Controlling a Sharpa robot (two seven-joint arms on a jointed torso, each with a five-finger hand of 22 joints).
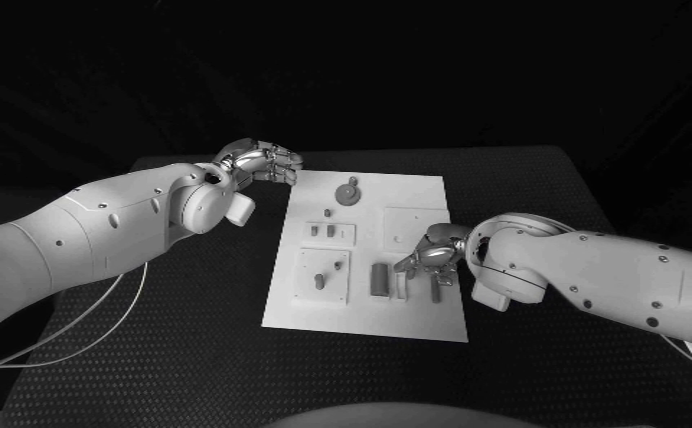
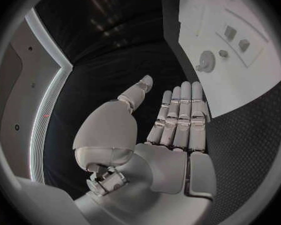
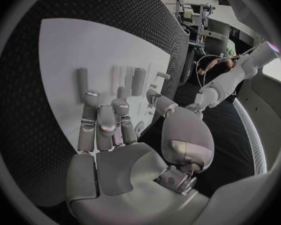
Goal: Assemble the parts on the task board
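Observation:
The white task board [image 1: 418,198] lies in the middle of the black table. On it are a round grey part [image 1: 348,191] at the far end, small parts [image 1: 333,231] in a raised plate, a cylinder [image 1: 379,280] and a thin peg [image 1: 430,290] near the front. My right hand [image 1: 431,254] hovers over the board's near right part, just above the peg, fingers spread and holding nothing. In the right wrist view its fingertips [image 3: 92,96] reach toward a cylinder [image 3: 82,78] and another [image 3: 138,81]. My left hand [image 1: 261,164] stays off the board's far left corner, its fingers [image 2: 181,112] straight and empty.
A second raised plate [image 1: 323,276] with a small part sits at the board's near left. The left wrist view shows the board [image 2: 253,80] and the round part [image 2: 206,61] beyond the fingers. Black mat [image 1: 173,348] surrounds the board; a cable loops at the left.

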